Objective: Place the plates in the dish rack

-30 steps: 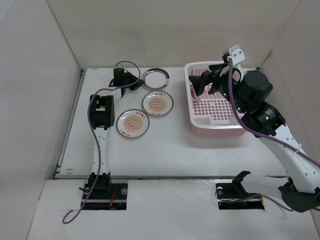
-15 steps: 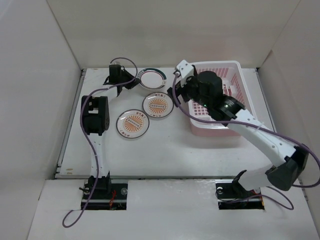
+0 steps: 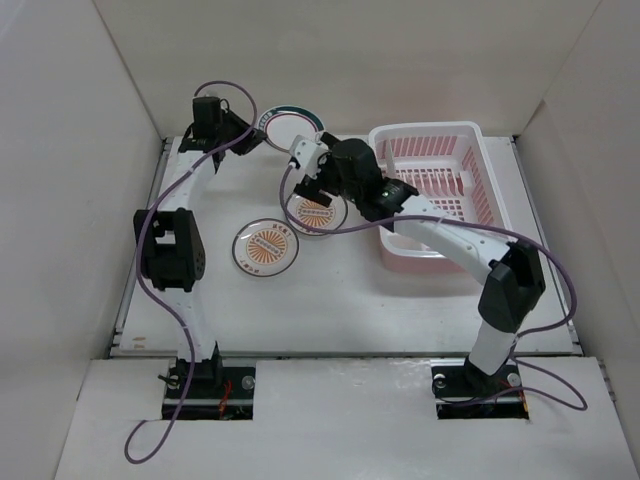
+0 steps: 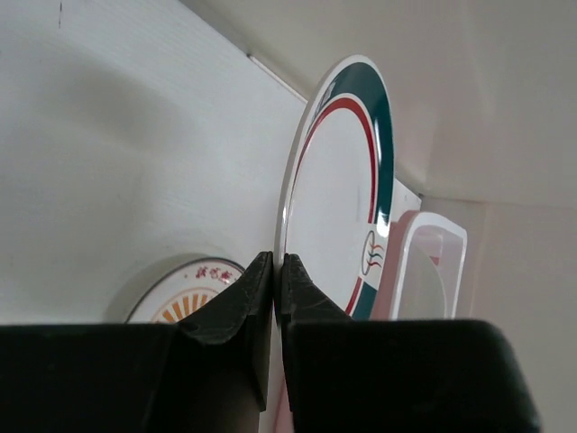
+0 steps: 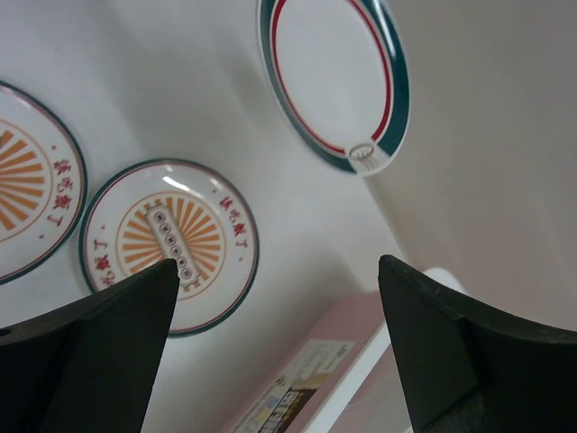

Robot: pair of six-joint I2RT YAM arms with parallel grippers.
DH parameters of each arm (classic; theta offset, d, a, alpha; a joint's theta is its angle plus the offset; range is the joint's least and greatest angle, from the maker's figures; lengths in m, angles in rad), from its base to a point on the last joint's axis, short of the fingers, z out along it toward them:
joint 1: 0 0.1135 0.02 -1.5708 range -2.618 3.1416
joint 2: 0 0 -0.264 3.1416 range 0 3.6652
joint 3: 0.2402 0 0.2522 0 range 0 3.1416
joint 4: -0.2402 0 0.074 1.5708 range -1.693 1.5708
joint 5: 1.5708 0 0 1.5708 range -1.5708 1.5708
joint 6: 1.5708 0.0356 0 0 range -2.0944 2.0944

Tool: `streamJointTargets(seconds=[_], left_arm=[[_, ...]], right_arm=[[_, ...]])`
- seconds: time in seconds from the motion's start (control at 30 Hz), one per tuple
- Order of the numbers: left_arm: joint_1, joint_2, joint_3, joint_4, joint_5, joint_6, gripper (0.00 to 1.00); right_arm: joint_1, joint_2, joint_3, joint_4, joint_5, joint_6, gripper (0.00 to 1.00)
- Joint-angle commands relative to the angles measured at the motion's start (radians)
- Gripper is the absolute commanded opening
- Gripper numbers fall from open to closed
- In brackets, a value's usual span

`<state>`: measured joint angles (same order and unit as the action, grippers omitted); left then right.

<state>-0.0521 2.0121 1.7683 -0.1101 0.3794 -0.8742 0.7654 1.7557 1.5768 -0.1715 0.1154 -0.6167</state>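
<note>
Upper centre of the top view, the left end effector [image 4: 279,263] clamped the green-rimmed plate [image 4: 338,189] by its edge; the right end effector [image 5: 277,271] hung wide open, empty, above a sunburst plate [image 5: 169,244]

Near plate [image 3: 265,247] front-left of middle plate [image 3: 318,215], far plate [image 3: 292,128] behind both, dish rack [image 3: 425,129] to their right.

Table: white matte top [image 3: 330,300], enclosed on 3 sides.
Back wall: plain off-white panel [image 3: 330,60] stood at the table's far edge.
Side walls: 2 pale panels, left [image 3: 60,200] and right [image 3: 600,120].
Near ledge: white board [image 3: 340,410] with 2 rectangular cutouts.
Light: soft, even; shadows were faint.
</note>
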Motion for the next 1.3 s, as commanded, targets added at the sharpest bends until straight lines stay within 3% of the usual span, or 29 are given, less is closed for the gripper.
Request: streamJointTargets(seconds=[0.0, 0.23, 0.5, 0.67, 0.9, 0.93, 1.0, 1.07, 1.13, 1.17, 1.27], left_arm=[[0.0, -0.131, -0.003, -0.055, 0.016, -0.054, 0.0], [-0.009, -0.246, -0.03, -0.212, -0.011, -0.074, 0.0], [-0.018, -0.36, -0.105, -0.252, 0.024, -0.092, 0.0], [-0.018, -0.417, -0.17, -0.261, 0.045, -0.092, 0.0], [-0.028, -0.458, -0.22, -0.246, 0.078, -0.101, 0.0], [-0.028, -0.469, -0.221, -0.234, 0.088, -0.101, 0.0], [-0.028, -0.478, -0.24, -0.234, 0.088, -0.101, 0.0], [-0.028, -0.478, -0.24, -0.224, 0.098, -0.101, 0.0], [-0.028, -0.489, -0.251, -0.214, 0.098, -0.101, 0.0], [-0.028, -0.489, -0.26, -0.214, 0.108, -0.101, 0.0], [-0.019, -0.489, -0.26, -0.203, 0.119, -0.111, 0.0]], right_arm=[[0.031, 0.017, 0.123, 0.078, 0.081, -0.149, 0.96], [0.044, 0.041, 0.126, 0.087, 0.044, -0.201, 0.98], [0.08, 0.12, 0.147, 0.127, 0.101, -0.221, 0.98], [0.08, 0.154, 0.158, 0.162, 0.136, -0.221, 0.92], [0.08, 0.174, 0.147, 0.233, 0.167, -0.221, 0.69], [0.08, 0.174, 0.147, 0.233, 0.167, -0.221, 0.59], [0.08, 0.183, 0.147, 0.233, 0.167, -0.221, 0.49], [0.08, 0.183, 0.147, 0.233, 0.167, -0.212, 0.28], [0.08, 0.183, 0.147, 0.233, 0.167, -0.212, 0.25], [0.08, 0.183, 0.147, 0.233, 0.167, -0.201, 0.16], [0.08, 0.174, 0.138, 0.233, 0.167, -0.192, 0.04]])
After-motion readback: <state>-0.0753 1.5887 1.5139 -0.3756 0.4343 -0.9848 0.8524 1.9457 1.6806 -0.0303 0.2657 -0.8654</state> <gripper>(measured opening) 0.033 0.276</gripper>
